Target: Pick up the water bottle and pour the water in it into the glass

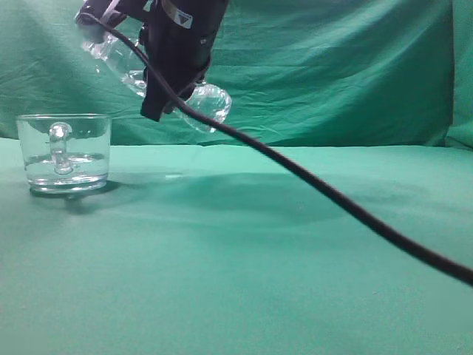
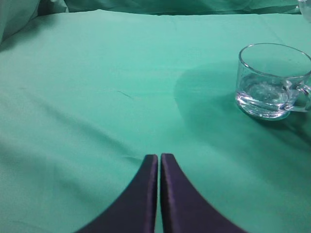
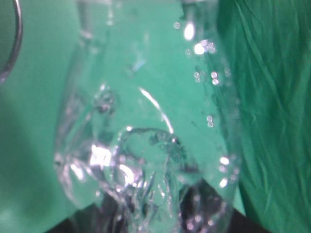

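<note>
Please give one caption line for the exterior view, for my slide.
Right gripper holds the tilted clear plastic bottle in the air beside the short clear glass mug on green cloth.

Green cloth point(image 1: 244, 281) covering table; green cloth backdrop point(image 1: 332, 74) hanging, wrinkled, behind.

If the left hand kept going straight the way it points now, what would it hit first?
Probably nothing but the green cloth: the left hand, its fingers together, aims up the middle of its wrist view, and the glass sits off to the right of that line. Depth is hard to judge.
</note>
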You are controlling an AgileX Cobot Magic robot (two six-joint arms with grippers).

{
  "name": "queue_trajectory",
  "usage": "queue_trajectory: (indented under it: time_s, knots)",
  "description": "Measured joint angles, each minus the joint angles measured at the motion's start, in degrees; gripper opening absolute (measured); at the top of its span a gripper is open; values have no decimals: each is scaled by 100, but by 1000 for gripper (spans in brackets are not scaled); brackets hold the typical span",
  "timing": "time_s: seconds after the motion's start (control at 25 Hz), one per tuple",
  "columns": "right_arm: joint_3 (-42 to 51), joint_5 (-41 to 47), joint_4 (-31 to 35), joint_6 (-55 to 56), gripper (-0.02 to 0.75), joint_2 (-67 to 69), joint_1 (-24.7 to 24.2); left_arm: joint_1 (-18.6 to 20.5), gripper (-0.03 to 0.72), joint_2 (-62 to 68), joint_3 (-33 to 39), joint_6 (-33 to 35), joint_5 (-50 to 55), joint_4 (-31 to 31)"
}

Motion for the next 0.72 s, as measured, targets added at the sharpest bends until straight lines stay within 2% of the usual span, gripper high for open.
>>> queue_trajectory:
  time_s: [0.2,0.36,0.52,0.72]
  knots:
    - [0,20,1023,997,235,-206,0,0,0,0,0,0,0,0]
    - [76,-142,2046,1168,235,-832,-83,0,0,0,0,0,0,0]
    - [877,-1030,2260,1476,235,-1704,-411,0,0,0,0,0,0,0]
    - [2247,-2183,2262,2001,235,-2696,-1158,0,0,0,0,0,0,0]
